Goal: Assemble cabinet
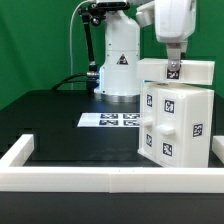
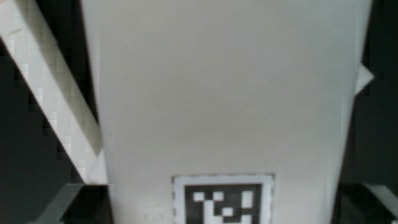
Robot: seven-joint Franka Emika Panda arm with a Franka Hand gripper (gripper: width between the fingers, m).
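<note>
White and matte, the cabinet [image 1: 178, 125] stands on the black table [image 1: 55, 115] at the exterior view's right, its near faces dotted with small black-and-white tags. Its foot shows just behind the low white border frame [image 1: 60, 178] that runs across the front, and its back cannot be seen at all.

The gripper [image 1: 173, 62] hangs straight over the cabinet's top, with its tips closed on a white block [image 1: 190, 72] that lies across it. From this side a grey jaw can be made out against the white.

In the wrist view the block [image 2: 222, 100] fills almost everything and is soft with blur. One tag [image 2: 224, 200] at its end is cut off by the picture's edge. Dark shapes flank the block on both sides, and the jaws press on it.

The marker board [image 1: 118, 120] lies flat in the middle of the table, apart from the cabinet and in front of the arm's base [image 1: 120, 65].
</note>
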